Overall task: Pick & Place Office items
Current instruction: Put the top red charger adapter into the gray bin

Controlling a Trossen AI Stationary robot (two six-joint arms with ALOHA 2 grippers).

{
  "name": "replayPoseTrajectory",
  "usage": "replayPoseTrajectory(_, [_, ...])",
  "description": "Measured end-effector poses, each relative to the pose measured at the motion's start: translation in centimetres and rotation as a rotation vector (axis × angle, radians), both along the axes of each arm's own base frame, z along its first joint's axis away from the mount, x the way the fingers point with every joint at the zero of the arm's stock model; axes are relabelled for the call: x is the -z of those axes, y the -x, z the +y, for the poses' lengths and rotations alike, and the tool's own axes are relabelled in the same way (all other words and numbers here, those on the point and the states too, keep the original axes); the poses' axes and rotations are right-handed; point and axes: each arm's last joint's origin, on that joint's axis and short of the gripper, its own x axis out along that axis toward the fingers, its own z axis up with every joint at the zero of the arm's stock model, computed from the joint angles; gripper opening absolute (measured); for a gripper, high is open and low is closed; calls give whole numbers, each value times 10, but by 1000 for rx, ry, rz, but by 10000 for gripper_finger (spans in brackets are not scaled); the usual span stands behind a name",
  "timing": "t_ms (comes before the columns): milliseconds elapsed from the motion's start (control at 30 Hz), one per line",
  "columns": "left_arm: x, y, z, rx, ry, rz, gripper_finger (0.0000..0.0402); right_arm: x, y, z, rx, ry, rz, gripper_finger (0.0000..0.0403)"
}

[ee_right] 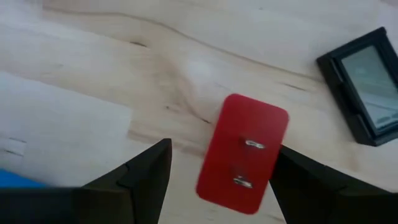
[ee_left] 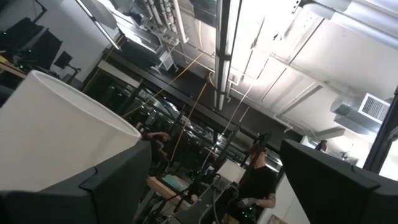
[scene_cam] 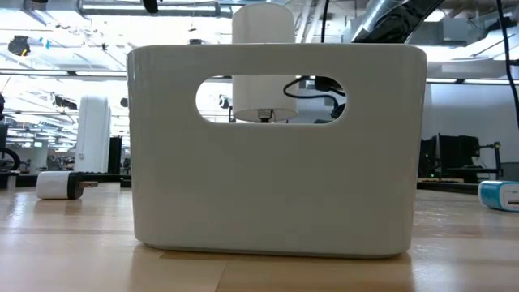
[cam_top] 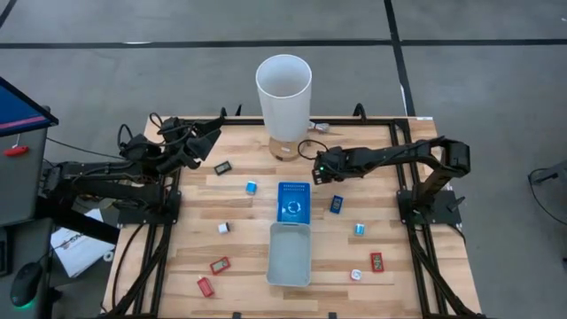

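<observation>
the right gripper (ee_right: 217, 180), jaws open astride the red block (ee_right: 242, 152) beside the blue tray (cam_top: 293, 200), risks clipping its edge and skidding it.

Right tool (ee_right: 217, 180): two dark fingers at the bottom of the frame, spread wide apart, holding nothing.
Red block (ee_right: 242, 153): lay flat on the desk (ee_right: 124, 56) between the fingers, two metal prongs facing up, slightly tilted.
Black item (ee_right: 367, 84): right edge, grey glossy face, apart from the red block.
Pale table plank: left side.
</observation>
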Motion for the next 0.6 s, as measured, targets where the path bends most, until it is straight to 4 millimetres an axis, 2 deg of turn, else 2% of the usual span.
replayPoseTrajectory(300, [0, 0, 0, 12, -3, 0, 351, 0, 3, -6, 37, -3, 6, 234])
replayPoseTrajectory(433, [0, 0, 0, 14, -3, 1, 351, 0, 3, -6, 44, -6, 12, 196])
replayPoseTrajectory(600, [0, 0, 0, 18, -6, 1, 351, 0, 3, -5, 40, -6, 12, 124])
